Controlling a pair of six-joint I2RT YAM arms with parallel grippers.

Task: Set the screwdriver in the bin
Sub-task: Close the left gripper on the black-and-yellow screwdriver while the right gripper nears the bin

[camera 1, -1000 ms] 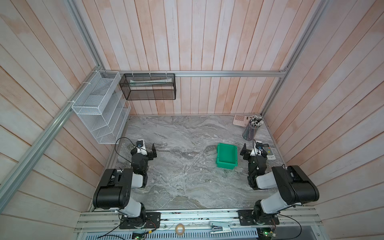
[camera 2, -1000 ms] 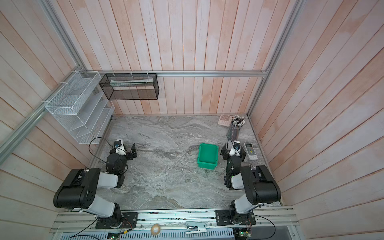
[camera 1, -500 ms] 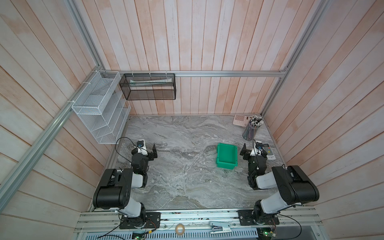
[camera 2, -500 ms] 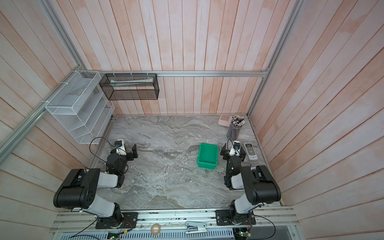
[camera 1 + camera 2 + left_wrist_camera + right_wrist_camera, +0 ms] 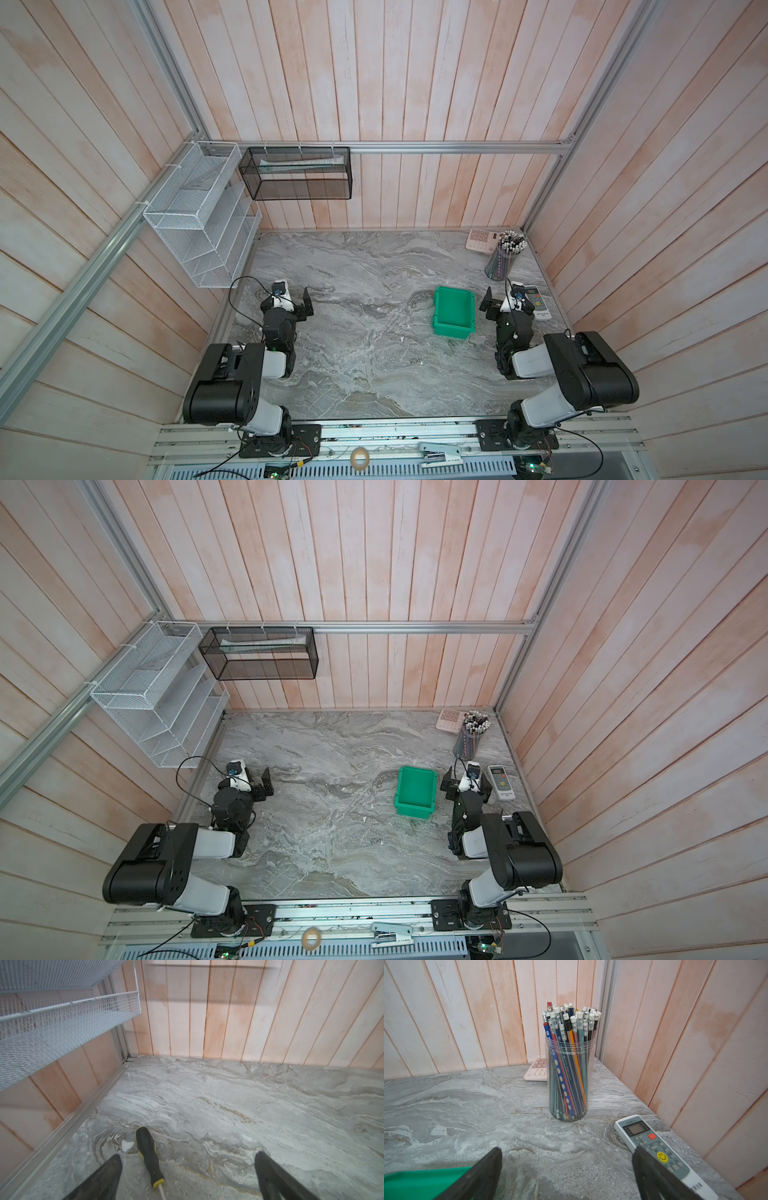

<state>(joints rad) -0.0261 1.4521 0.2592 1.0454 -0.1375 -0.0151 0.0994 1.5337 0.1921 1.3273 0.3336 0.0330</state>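
The left fingers (image 5: 104, 1176) stand spread wide and grip nothing. Between them, nearer one finger and touching neither, the screwdriver (image 5: 148, 1153) lies flat on the desk (image 5: 249, 1105), its black-and-yellow handle pointing away from the wrist and its thin shaft running back toward it. In both top views these fingers sit close to the desk's left edge, near the white wire rack (image 5: 195, 224) on the wall, and the arm hides the screwdriver there. The right fingers (image 5: 483, 1174) are likewise wide apart and empty; one stands beside the rim of the green bin (image 5: 415, 1182), the other beside the remote (image 5: 643, 1132), which lies along the desk's right edge. The bin rests right of the desk's middle, well apart from the screwdriver. A jar of pencils (image 5: 569, 1084) and a pink calculator (image 5: 536, 1070) stand in the far right corner.
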